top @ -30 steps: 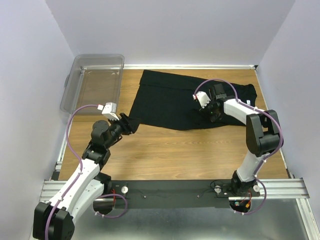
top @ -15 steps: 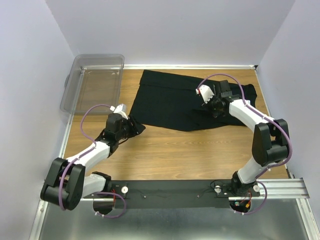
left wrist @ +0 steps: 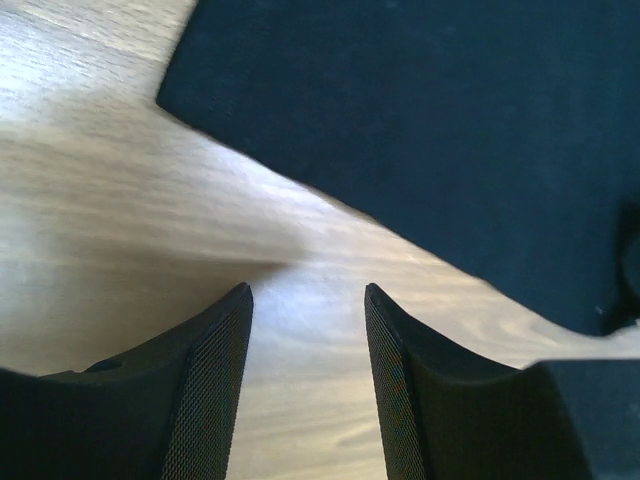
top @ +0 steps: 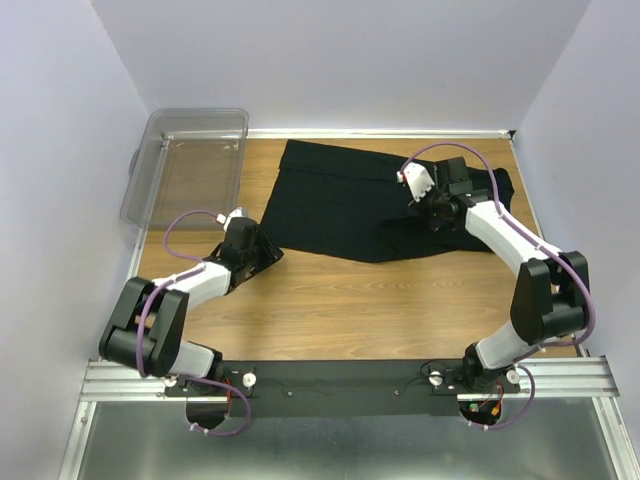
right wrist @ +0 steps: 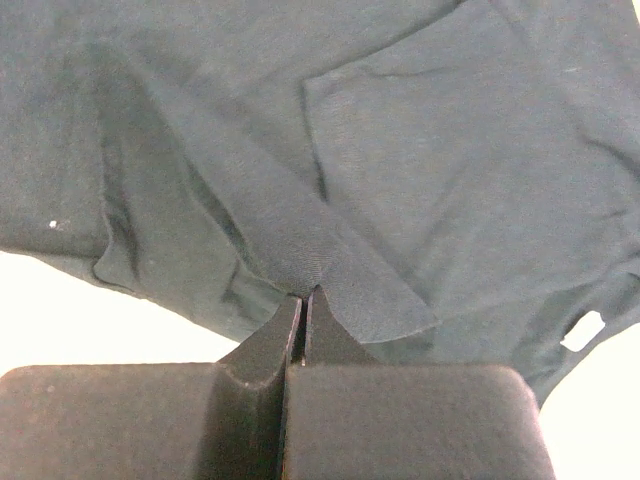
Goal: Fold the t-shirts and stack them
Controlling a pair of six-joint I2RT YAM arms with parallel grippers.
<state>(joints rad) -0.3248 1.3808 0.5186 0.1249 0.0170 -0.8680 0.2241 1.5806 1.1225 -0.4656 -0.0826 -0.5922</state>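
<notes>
T-shirt (top: 340, 205): black, soft matte knit, spread and creased on the far right of the wood-grain table (top: 350, 300); sleeves and neck are hard to make out in the black, and a small white tag (right wrist: 583, 331) shows at one edge. Left gripper (left wrist: 308, 292): mesh-textured fingers parted over bare wood, just short of the shirt's near-left corner. Right gripper (right wrist: 303, 297): fingers pressed together on a raised ridge of cloth in the shirt's right part.

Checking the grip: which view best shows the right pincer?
Right wrist: the right pincer is shut on a raised fold of the t-shirt. Top external shows it small, from above; left wrist misses it.
</notes>
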